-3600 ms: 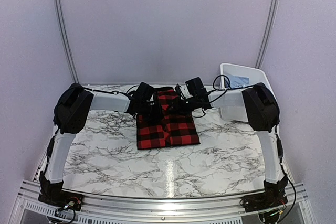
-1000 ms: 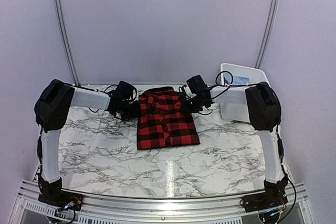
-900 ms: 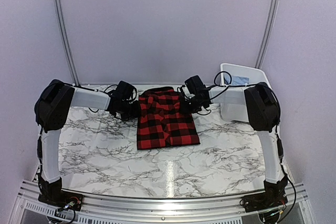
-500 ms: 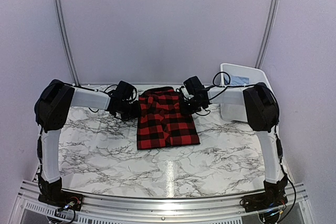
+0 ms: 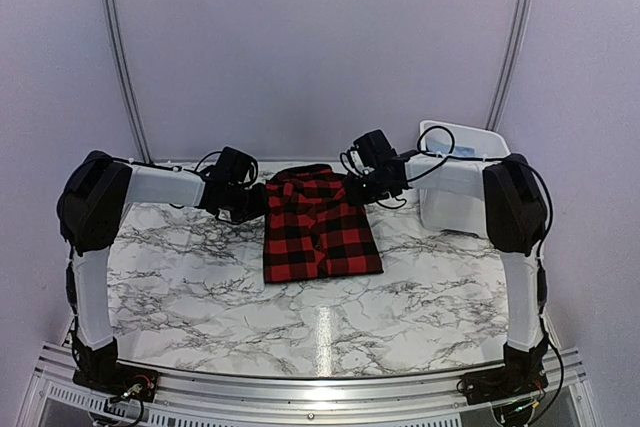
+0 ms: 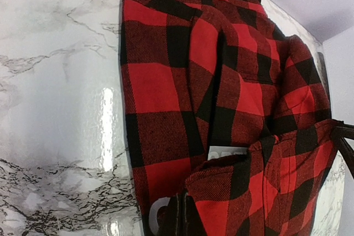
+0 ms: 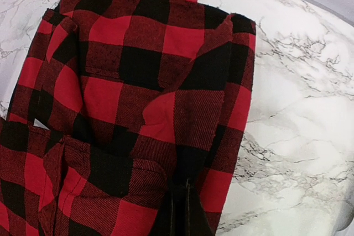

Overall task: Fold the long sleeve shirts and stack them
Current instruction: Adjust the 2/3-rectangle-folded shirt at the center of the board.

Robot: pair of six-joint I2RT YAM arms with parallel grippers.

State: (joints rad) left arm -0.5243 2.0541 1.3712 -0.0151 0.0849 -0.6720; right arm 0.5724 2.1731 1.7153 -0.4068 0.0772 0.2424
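Shirt (image 5: 322,232), the red-and-black check one, is lying near the middle of the desk's (image 5: 190,292) far edge, already narrowed into an oblong with its sides tucked in. The left end effector (image 5: 256,201) is clamping together on the cloth partway down the shirt's left side, and the right end effector (image 5: 360,187) is doing the same partway down the right side; both wrist views are showing a raised fold bunching at the fingers. Judging from this, the lengthwise folds are done, while a crosswise fold and the stacking are remaining. Something light blue is showing inside the white tub (image 5: 448,209) at the far right corner, possibly more shirts. The desk is shining, marbled white and throwing glare, and plain pale walls (image 5: 320,47) are closing in the space.
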